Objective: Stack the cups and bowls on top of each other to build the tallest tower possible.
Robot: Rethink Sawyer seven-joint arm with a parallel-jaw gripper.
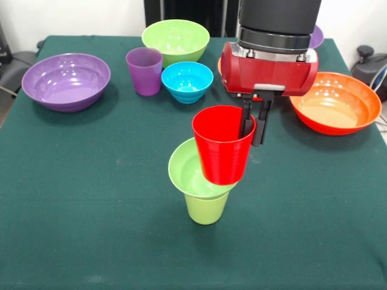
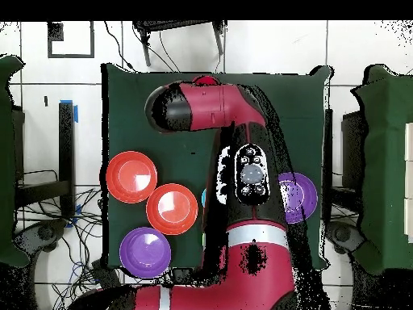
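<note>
My gripper [image 1: 252, 136] is shut on the right rim of the red cup [image 1: 221, 151], one finger inside and one outside. The red cup hangs slightly tilted, its base low over the small lime-green bowl [image 1: 186, 175]. That bowl sits on the upright lime-green cup [image 1: 207, 209] at the table's middle. I cannot tell whether the red cup touches the bowl. The purple cup [image 1: 144, 71] and small blue bowl [image 1: 187, 81] stand at the back. In the overhead view the arm hides the gripper and the stack.
The medium lime-green bowl [image 1: 176, 39] is at the back. A wide purple bowl [image 1: 66, 81] is at the left and a wide orange bowl [image 1: 335, 104] at the right. The overhead view shows two orange bowls [image 2: 131, 176] [image 2: 172, 208] and two purple bowls [image 2: 145, 252] [image 2: 297, 196].
</note>
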